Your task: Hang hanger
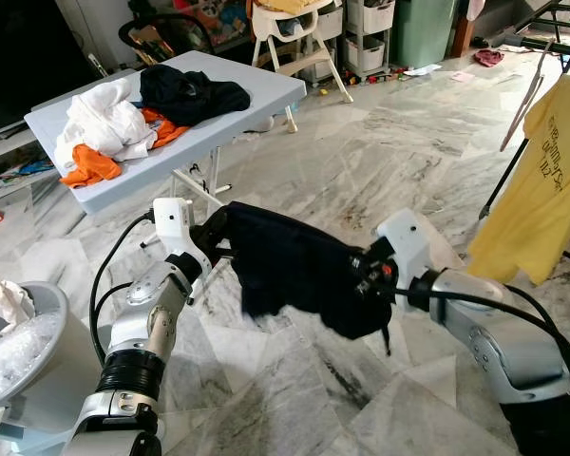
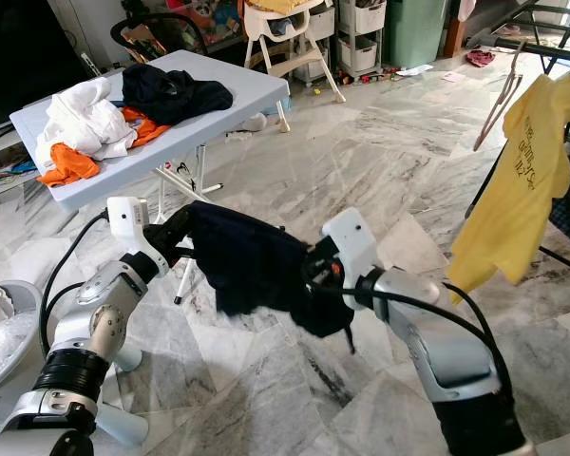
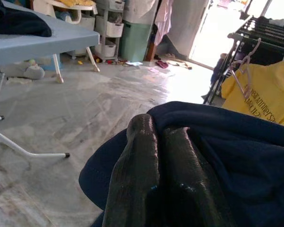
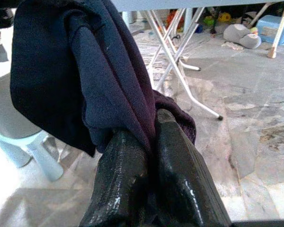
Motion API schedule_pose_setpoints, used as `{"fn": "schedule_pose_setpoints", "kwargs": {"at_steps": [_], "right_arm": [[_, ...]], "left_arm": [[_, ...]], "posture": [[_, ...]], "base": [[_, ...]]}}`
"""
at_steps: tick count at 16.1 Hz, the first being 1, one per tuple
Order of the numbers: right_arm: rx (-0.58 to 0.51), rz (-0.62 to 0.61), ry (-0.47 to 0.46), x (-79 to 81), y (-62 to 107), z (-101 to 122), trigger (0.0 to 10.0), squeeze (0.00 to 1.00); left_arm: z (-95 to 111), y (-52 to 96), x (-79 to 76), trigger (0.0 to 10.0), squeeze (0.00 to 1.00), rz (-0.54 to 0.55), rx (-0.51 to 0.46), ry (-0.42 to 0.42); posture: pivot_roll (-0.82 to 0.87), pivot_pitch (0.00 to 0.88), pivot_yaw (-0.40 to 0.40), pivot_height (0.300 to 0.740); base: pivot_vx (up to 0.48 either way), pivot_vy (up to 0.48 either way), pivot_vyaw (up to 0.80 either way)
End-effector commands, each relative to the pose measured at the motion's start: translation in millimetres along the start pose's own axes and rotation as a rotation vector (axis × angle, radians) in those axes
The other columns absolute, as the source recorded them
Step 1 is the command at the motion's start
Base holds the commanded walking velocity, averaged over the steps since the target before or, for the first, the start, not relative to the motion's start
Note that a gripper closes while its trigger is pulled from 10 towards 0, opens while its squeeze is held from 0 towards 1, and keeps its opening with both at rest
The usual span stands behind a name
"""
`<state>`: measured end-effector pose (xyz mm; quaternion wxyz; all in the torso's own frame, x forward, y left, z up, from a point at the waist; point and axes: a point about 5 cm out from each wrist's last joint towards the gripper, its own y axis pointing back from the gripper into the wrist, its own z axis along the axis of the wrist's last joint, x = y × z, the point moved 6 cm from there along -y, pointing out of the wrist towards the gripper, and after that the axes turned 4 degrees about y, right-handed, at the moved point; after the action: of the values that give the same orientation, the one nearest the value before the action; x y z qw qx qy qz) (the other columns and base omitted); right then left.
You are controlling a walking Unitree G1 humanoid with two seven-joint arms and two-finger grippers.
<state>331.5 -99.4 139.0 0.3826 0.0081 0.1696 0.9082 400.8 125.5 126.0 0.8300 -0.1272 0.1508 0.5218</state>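
While the task speaks of a hanger, the left eye view shows both grippers carrying a dark navy garment [image 1: 299, 271] stretched between them above the marble floor [image 1: 361, 152]. The left gripper [image 1: 217, 237] pinches one end of the cloth and the right gripper [image 1: 366, 275] pinches the other end. I cannot make out any hanger inside the cloth. At the far right a yellow T-shirt [image 1: 546, 180] hangs already on a drying rack [image 1: 551, 19]; this is, I judge, the place where the garment should go. Behind stands a folding table [image 1: 266, 90] with a pile of clothes [image 1: 142, 114] not yet handled.

The right eye view shows the same scene, with the rack well apart from the arms.

From the left wrist view, the black fingers [image 3: 137, 179] lie closed together against the navy cloth, and the rack stands far ahead.

From the right wrist view, the fingers [image 4: 175, 179] are clamped on a fold of the cloth.

So the garment is picked up; bringing it to the rack and hanging it are left.
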Motion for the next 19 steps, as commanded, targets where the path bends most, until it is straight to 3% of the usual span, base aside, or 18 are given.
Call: {"fn": "schedule_pose_setpoints", "kwargs": {"at_steps": [1, 9, 10, 11, 12, 17, 18, 19], "right_arm": [[-0.021, 0.026, 0.014, 6.0, 1.2, 8, 0.0, 0.0], [-0.08, 0.069, -0.044, 16.4, -0.9, 18, 0.0, 0.0], [-0.072, 0.063, -0.045, 15.0, -1.8, 16, 1.4, 0.0], [-0.061, 0.052, -0.039, 13.2, -2.7, 13, 9.4, 0.0], [-0.04, 0.017, -0.028, 7.7, -4.8, 8, 10.0, 0.0], [0.005, -0.119, -0.014, -12.5, -13.5, -10, 10.0, 0.0], [0.007, -0.125, -0.032, -13.5, -16.4, -12, 10.0, 0.44], [0.007, -0.128, -0.027, -13.6, -17.3, -13, 10.0, 0.44]], "left_arm": [[13, 1.6, 12.9, 0.0, 0.0, 0.041, -0.028, -0.045], [9, -2.3, 8.5, 0.0, 0.0, 0.034, -0.037, -0.074], [11, -3.5, 6.5, 0.0, 0.0, 0.025, -0.045, -0.074], [13, -4.7, 4.9, 0.0, 0.0, 0.018, -0.052, -0.073], [18, -6.8, 1.2, 0.0, 0.0, 0.003, -0.065, -0.072], [51, -17.2, -21.6, 0.0, 0.0, -0.068, -0.159, -0.042], [66, -20.1, -31.6, 0.0, 0.0, -0.099, -0.197, -0.04], [69, -20.5, -33.5, 0.0, 0.0, -0.105, -0.203, -0.04]], "posture": [[-0.21, 0.009, 0.168, 0.74], [-0.2, 0.009, 0.165, 0.74], [-0.2, 0.009, 0.166, 0.74], [-0.2, 0.008, 0.166, 0.74], [-0.2, 0.008, 0.166, 0.74], [-0.19, 0.006, 0.166, 0.74], [-0.18, 0.005, 0.166, 0.74], [-0.18, 0.003, 0.167, 0.74]], "base": [[0.0, 0.0, 0.0], [0.0, 0.0, 0.0], [0.0, 0.0, 0.0], [0.0, 0.0, 0.0], [0.0, 0.0, 0.0], [0.0, 0.0, 0.0], [0.0, 0.0, 0.0], [0.0, 0.0, 0.0]]}}
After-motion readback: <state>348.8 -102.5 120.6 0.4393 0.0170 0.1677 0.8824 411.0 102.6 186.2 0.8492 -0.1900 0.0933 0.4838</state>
